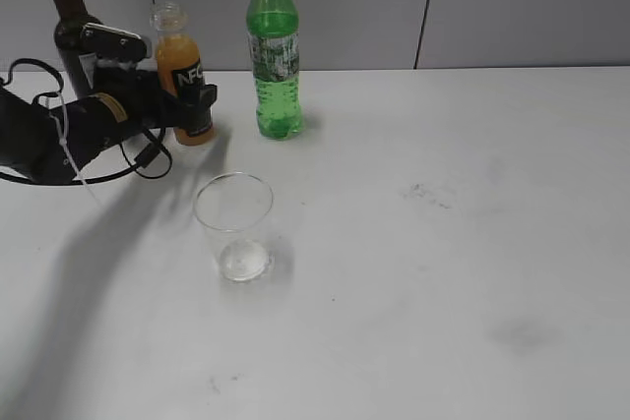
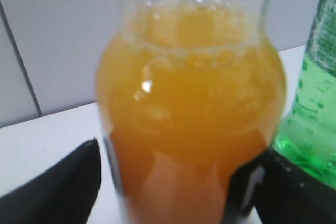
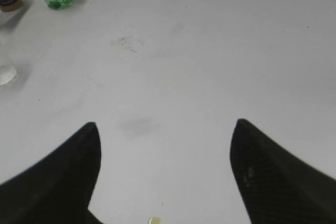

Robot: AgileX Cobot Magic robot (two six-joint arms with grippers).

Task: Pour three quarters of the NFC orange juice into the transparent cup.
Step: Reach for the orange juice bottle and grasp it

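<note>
A: Where do we log the NFC orange juice (image 1: 181, 74)?
B: Upright at the table's (image 1: 472, 243) ten o'clock, uncapped, between the left gripper's (image 1: 187, 95) spread jaws; contact unclear. Transparent cup (image 1: 234, 226) at its five o'clock, empty.
A: Right gripper (image 3: 165, 129)?
B: Jaws spread, holding nothing.

NFC orange juice (image 2: 191, 129) filling the left wrist view, bubbles at the liquid's top, black fingers (image 2: 58, 187) standing on either side of the bottle, green soda bottle (image 2: 312, 124) at right, white counter (image 2: 47, 135), grey wall behind.
</note>
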